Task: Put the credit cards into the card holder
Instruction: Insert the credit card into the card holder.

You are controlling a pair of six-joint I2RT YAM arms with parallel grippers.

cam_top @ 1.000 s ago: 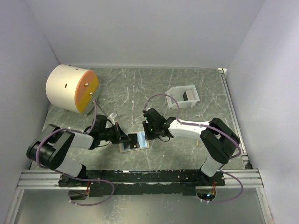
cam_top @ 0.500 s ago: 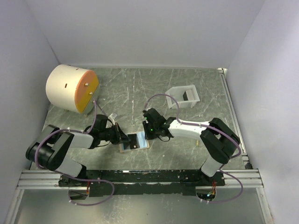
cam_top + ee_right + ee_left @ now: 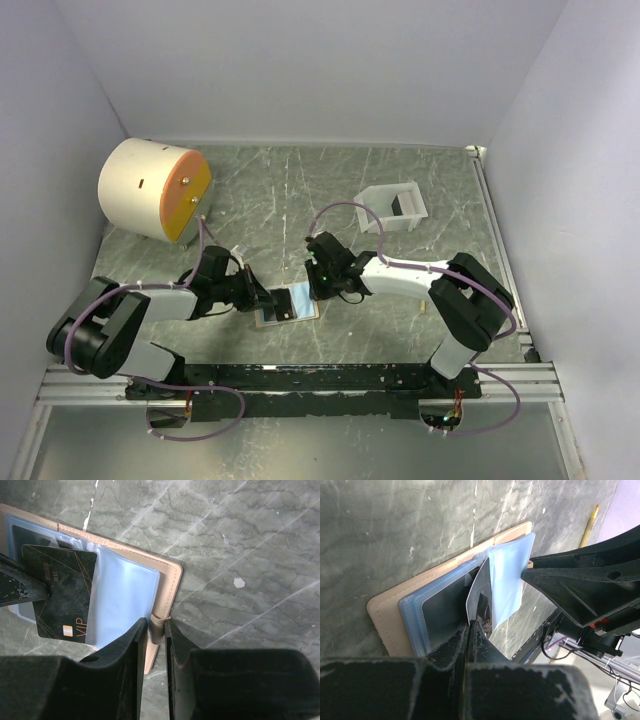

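Left gripper (image 3: 474,626) clamped on dark credit card (image 3: 62,587), card angled over open card holder (image 3: 125,592) lying flat on table (image 3: 240,540) between the arms. Right gripper (image 3: 156,630) pinches holder's tan edge.

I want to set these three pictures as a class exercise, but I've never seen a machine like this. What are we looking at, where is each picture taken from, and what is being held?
Two robot arms are bolted at the near edge of a table. Each ends in a two-finger gripper. The wide picture comes from a fixed camera above and behind the arms. The other two come from cameras on the wrists, so each shows its own black fingers at the bottom. On the table are an open tan holder with pale blue pockets, a cream cylinder and a white tray. The left gripper pinches a dark card marked VIP over the pockets. The right gripper pinches the holder's small tab.
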